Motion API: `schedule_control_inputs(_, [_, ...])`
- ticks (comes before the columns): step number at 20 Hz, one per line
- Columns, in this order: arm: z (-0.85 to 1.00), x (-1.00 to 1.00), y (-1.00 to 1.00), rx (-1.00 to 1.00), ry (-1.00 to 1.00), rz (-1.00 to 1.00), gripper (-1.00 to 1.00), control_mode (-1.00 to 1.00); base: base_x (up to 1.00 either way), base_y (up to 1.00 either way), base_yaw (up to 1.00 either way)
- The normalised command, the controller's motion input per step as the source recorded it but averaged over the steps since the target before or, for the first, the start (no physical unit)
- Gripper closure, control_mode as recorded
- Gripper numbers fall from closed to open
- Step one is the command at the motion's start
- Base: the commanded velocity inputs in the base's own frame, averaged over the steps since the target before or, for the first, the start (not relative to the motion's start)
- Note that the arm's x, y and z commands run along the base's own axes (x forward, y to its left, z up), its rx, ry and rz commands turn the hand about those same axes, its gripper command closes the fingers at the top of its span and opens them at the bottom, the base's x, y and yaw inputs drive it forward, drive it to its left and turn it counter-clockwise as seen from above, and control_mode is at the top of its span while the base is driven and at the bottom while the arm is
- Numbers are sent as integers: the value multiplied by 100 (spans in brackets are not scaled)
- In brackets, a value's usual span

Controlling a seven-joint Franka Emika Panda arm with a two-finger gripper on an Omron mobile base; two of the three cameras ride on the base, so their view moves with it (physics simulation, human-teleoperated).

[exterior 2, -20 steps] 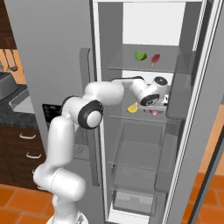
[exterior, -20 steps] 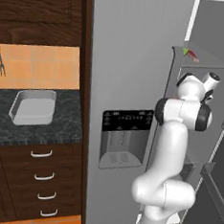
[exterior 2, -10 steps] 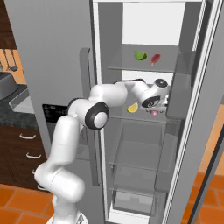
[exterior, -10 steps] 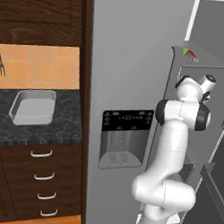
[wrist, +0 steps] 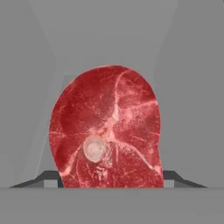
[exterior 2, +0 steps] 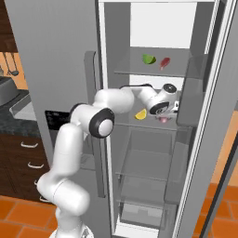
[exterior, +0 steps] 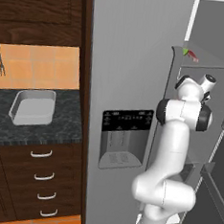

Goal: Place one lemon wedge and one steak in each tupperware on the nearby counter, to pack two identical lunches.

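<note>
A kitchen with a tall grey fridge, its door standing open, beside a dark speckled counter over brown drawers. On the counter, near its back edge, lies a shallow light-grey tupperware with rounded corners.

Inside the fridge, the upper glass shelf carries a yellow-green lemon wedge and, just beside it toward the right edge, a small red steak. On the middle shelf a yellow lemon wedge sits just left of the gripper, which reaches in over a second steak, seen as a pinkish lump under the hand.

In the hand view this second steak is very close: an oval slab, deep red, marbled with paler pink veins, with a round whitish bone near its lower middle. The two dark fingertips show spread at either side of the meat's lower edge; whether they touch it cannot be told.
</note>
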Motion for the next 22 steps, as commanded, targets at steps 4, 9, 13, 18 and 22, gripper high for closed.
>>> schedule_control_inputs(4, [0, -100, 46, -7, 0, 0, 100, -100, 0, 0, 0])
schedule_control_inputs(9, [13, -100, 61, -9, 4, 0, 100, -100, 0, 0, 0])
schedule_control_inputs(13, [38, -100, 54, -3, 12, 0, 100, -100, 0, 0, 0])
schedule_control_inputs(18, [49, -100, 27, 0, 1, -1, 100, -100, 0, 0, 0])
schedule_control_inputs(22, [71, -100, 7, 8, 0, -7, 100, -100, 0, 0, 0])
